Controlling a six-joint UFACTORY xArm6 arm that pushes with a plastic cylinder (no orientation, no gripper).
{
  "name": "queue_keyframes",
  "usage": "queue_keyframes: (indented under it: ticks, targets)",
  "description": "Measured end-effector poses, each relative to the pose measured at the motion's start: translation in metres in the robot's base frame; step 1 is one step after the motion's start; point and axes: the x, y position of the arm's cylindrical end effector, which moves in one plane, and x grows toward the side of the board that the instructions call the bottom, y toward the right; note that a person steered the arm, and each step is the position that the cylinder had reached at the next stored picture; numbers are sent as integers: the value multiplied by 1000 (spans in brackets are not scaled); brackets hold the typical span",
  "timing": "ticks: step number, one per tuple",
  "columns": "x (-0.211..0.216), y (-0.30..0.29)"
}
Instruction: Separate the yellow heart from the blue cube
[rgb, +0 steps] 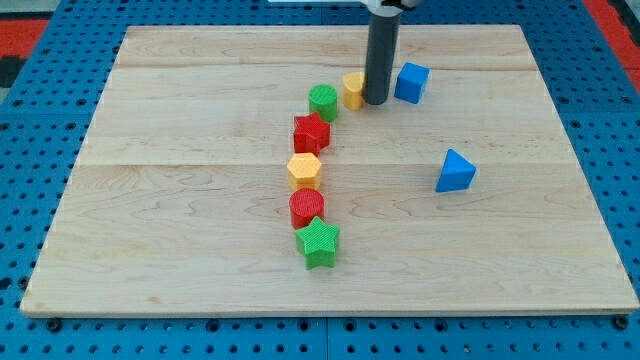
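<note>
Pale wooden board fills most of the frame, set on a blue pegboard with red showing at the upper corners. One dark rod comes down from the top centre; my tip sits in the upper middle, between the yellow heart on its left, touching or nearly so, and the blue cube just to its right. No claw on this arm, only the bare rod, so nothing to open or close. Eight blocks counted: two blue, two yellow, two red, two green. Second blue is a triangular block, alone at centre right, well apart from the rest. A curved chain runs down from the heart: green cylinder, red star, yellow hexagon, red cylinder, green star, each close to or touching the next.
</note>
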Motion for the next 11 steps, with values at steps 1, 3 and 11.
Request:
queue_keyframes:
  ticks: [1, 3, 11]
  targets:
    - [-1, -13]
    - [-4, -20]
    - [-27, -26]
